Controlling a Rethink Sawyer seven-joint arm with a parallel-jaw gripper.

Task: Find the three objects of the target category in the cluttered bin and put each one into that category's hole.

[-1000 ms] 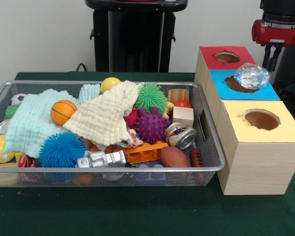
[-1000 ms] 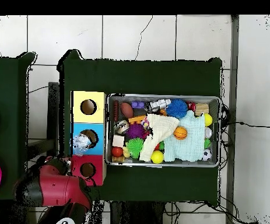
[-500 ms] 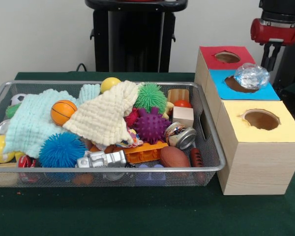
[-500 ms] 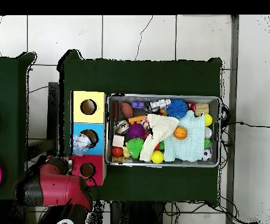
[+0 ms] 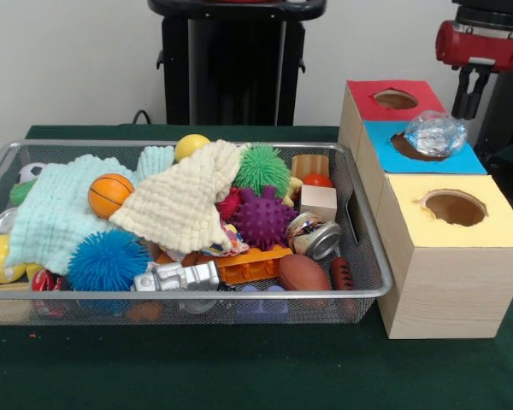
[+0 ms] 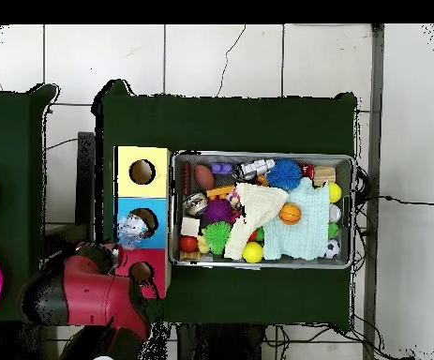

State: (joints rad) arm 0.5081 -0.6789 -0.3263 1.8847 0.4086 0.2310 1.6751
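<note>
I am hovering my end effector (image 5: 468, 102), fingers closed and empty, just beyond the crinkly clear ball (image 5: 435, 133) resting over the blue hole (image 5: 410, 149).

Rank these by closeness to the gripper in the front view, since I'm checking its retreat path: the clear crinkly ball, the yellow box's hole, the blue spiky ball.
1. Clear crinkly ball, on the blue box just below the gripper.
2. Yellow box's hole, nearer the camera.
3. Blue spiky ball, in the bin's front left.

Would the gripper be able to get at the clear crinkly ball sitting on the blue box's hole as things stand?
Probably yes: the gripper hangs closed just above the clear ball, which rests exposed on the blue box.
</note>
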